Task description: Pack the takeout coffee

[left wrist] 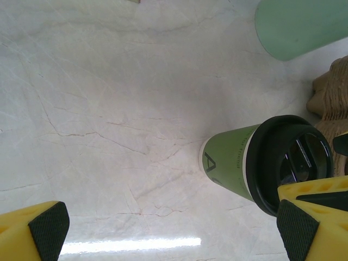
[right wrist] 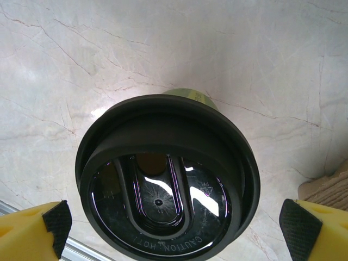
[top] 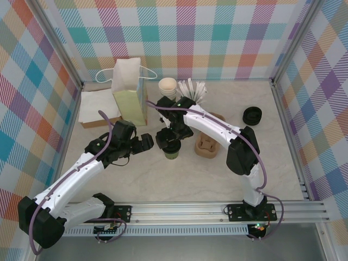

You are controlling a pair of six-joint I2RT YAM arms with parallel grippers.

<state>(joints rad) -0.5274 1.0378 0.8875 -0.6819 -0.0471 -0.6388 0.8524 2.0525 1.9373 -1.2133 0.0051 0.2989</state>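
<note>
My right gripper (right wrist: 176, 231) is spread wide over the lidded takeout coffee (right wrist: 163, 163) (gripping nothing); my left gripper (left wrist: 173, 231) is equally wide and empty beside it.

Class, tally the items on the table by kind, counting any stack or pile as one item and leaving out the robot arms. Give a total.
Lidded coffee cup: 1
Stack of lidless cups: 1
Mint-green cup of stirrers: 1
Paper bag: 1
Cardboard cup carrier: 1
Stack of black lids: 1
Pile of white napkins: 1
Total: 7

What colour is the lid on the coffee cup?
Black. The lid sits on the olive-green cup; the right wrist view shows it best.
</note>
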